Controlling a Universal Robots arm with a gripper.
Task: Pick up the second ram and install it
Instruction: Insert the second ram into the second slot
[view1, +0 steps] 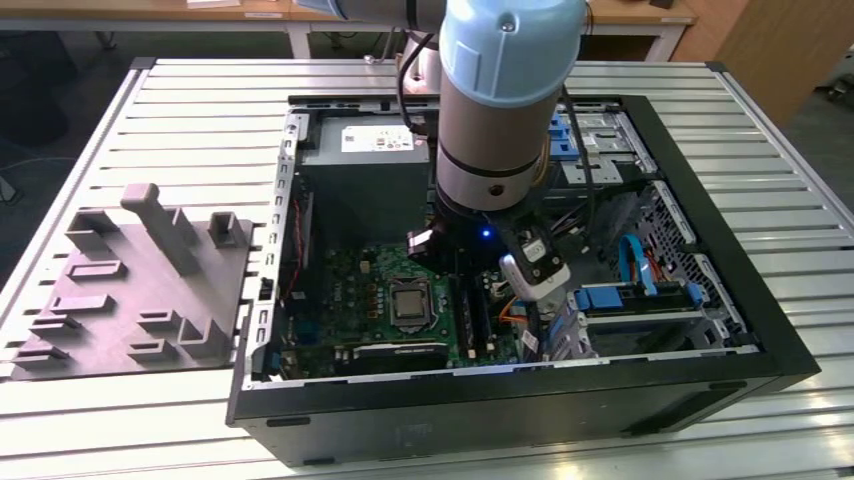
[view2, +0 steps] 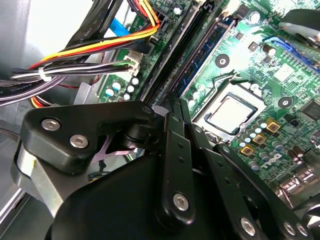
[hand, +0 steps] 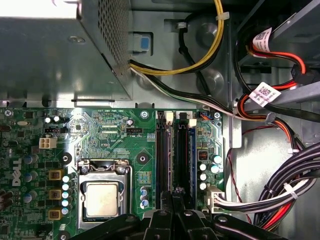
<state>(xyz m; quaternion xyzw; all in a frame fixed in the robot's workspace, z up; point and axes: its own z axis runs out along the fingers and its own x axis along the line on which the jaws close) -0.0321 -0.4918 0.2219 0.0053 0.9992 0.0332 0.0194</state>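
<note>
Your gripper (hand: 173, 195) hangs over the slots (hand: 161, 160) at the motherboard's (hand: 105, 135) edge, jaws pressed close. Keep the ram square and press evenly.

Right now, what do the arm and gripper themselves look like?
The arm is a silvery-grey tube with a pale blue joint cap, a black band and a small blue light. The gripper is black linkage bars with silver screws on a grey metal base.

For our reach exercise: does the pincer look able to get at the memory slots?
Probably yes: the pincer hangs right over the memory slots, with the cables off to one side.
</note>
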